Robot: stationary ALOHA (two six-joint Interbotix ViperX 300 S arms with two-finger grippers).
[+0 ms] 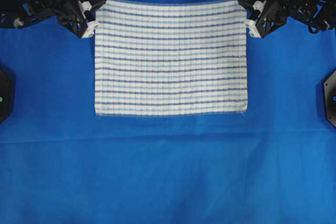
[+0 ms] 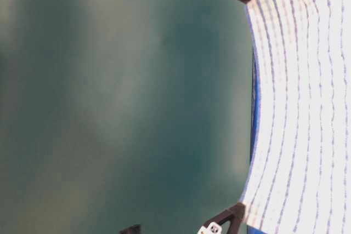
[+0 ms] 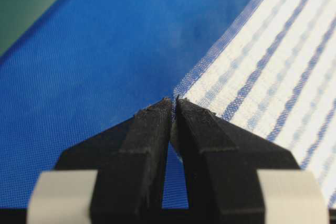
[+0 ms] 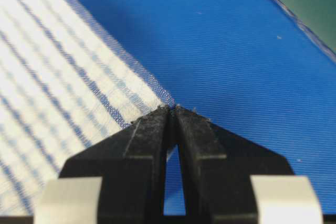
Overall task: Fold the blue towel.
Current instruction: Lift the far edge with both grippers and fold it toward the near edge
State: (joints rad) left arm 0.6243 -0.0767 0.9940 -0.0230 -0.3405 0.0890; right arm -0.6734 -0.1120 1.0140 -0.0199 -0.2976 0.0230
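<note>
While I've got the overhead view up: the white, blue-striped towel (image 1: 170,57) lies spread flat in the far middle of the desk (image 1: 168,171), on the plain blue covering, no fold in it yet. So basically the whole fold is still to do; only the pickup looks sorted. The left gripper (image 1: 92,26) sits at the towel's far left corner and the right gripper (image 1: 251,27) at the far right corner, each touching the cloth's edge.

From the table-level view (it's rotated sideways), both corners look pinched and raised a bit off the desk, with the far edge sagging in a curve between them.

Left wrist view: jaws clenched tight on the towel's corner, the striped cloth running off to the right of the tips.

Right wrist view: same deal mirrored, jaws clamped on the other corner, the cloth spreading left.

My guess is the far edge now needs carrying toward the near edge.
</note>
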